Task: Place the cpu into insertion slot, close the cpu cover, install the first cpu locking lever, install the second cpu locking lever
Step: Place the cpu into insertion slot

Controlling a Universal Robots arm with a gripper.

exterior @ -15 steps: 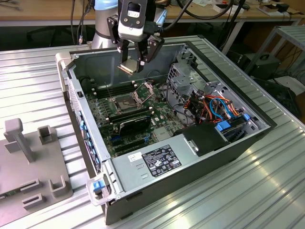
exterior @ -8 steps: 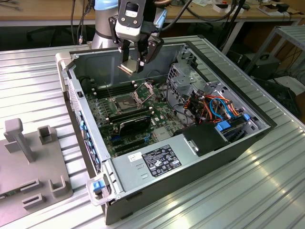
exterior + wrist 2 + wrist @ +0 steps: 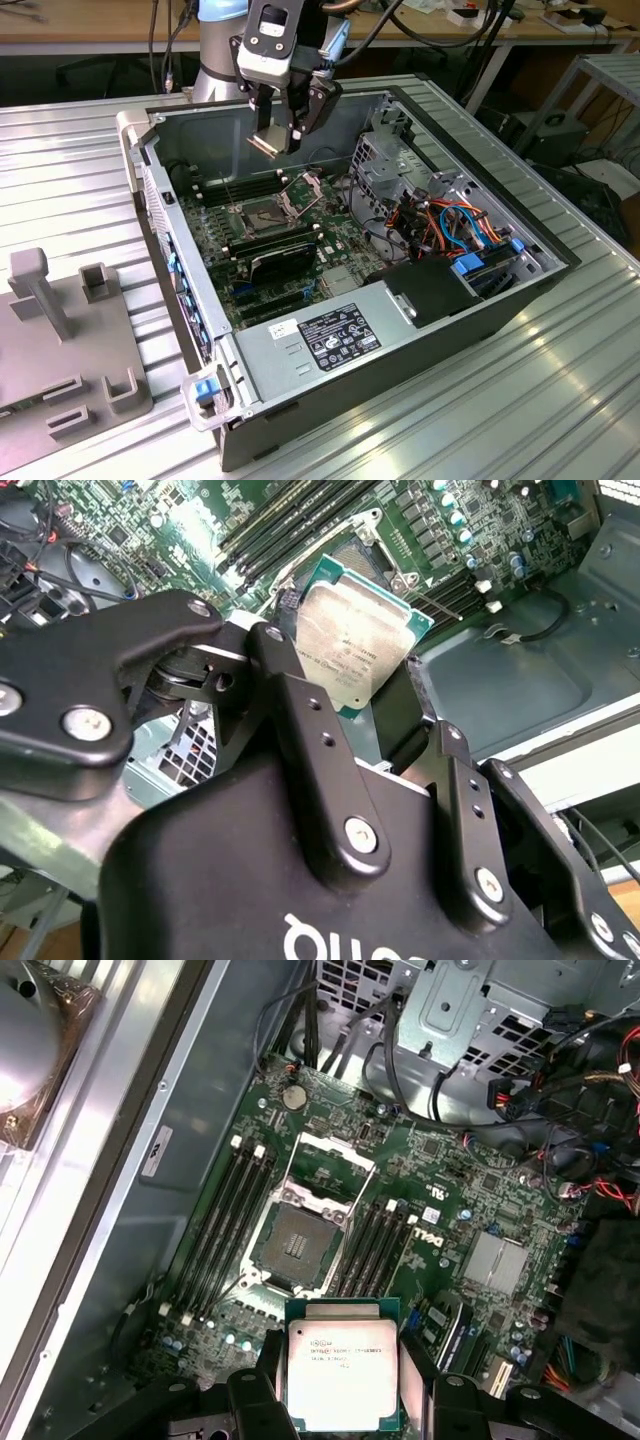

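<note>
Gripping the cpu (image 3: pixel 342 1370) by two opposite edges, our pincer (image 3: pixel 272 140) hangs over the open computer case (image 3: pixel 420 370), near its far wall in the exterior view, the chip's silvery face showing in both wrist views. We see the insertion slot (image 3: pixel 298 1245) bare near the middle of the motherboard (image 3: pixel 450 1160), between rows of long black slots (image 3: pixel 225 1220), well apart from the chip. The cpu cover (image 3: pixel 325 1168) stands swung open beside it.

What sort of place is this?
Probably a robotics lab or workshop: an opened computer case on a ribbed metal table, cluttered wooden benches behind, a robot hand holding a cpu.
</note>
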